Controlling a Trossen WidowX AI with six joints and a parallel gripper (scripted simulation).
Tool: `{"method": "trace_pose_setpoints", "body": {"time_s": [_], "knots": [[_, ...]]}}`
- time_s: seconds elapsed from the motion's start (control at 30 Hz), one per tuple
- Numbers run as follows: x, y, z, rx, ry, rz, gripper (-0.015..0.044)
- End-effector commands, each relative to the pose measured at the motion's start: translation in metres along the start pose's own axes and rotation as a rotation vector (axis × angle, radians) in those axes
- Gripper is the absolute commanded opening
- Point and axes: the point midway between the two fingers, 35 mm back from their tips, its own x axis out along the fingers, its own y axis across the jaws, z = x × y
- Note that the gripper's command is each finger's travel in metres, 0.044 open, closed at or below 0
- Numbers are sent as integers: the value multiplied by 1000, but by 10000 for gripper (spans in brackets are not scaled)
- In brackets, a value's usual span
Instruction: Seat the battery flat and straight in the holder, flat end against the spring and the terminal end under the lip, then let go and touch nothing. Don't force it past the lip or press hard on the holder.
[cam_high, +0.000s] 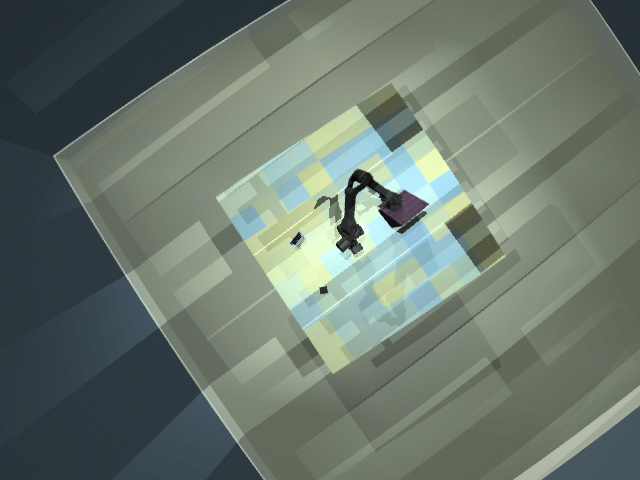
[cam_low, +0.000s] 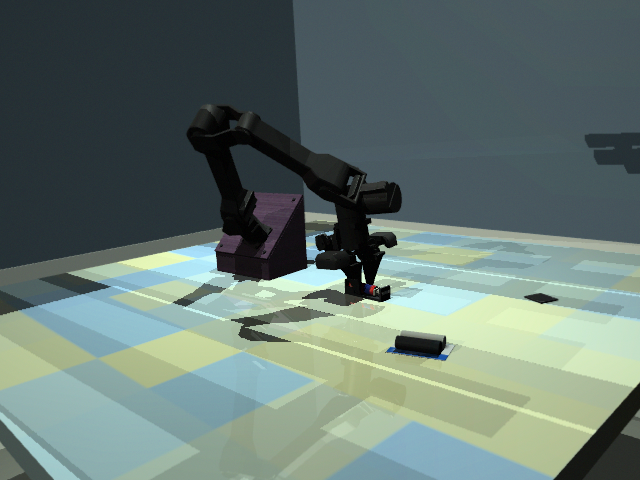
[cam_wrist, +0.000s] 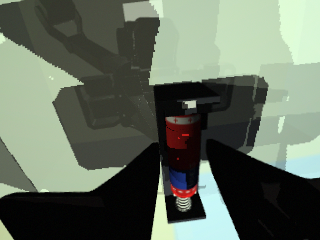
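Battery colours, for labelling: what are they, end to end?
The battery is red at the lip end and blue toward the spring, clearest in the wrist view.

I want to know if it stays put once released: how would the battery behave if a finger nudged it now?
The battery is a smooth cylinder, so on open floor it would likely roll. Here it lies along the holder, spring at one end, lip at the other, so it probably stays. The gripper stands slightly apart from it.

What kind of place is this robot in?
Probably a robot test room, not a home. A black arm stands on a purple wedge base on a floor of blue and yellow patches, with bare dark walls. Its open pincer straddles a battery.
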Motion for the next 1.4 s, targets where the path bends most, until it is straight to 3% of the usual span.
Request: {"method": "trace_pose_setpoints", "body": {"time_s": [0.0, 0.23, 0.6, 1.37], "knots": [[-4, 0, -1, 4, 1, 0, 162], [-14, -1, -2, 6, 2, 0, 162], [-84, -11, -7, 6, 1, -3, 440], [-85, -11, -6, 6, 1, -3, 440]]}}
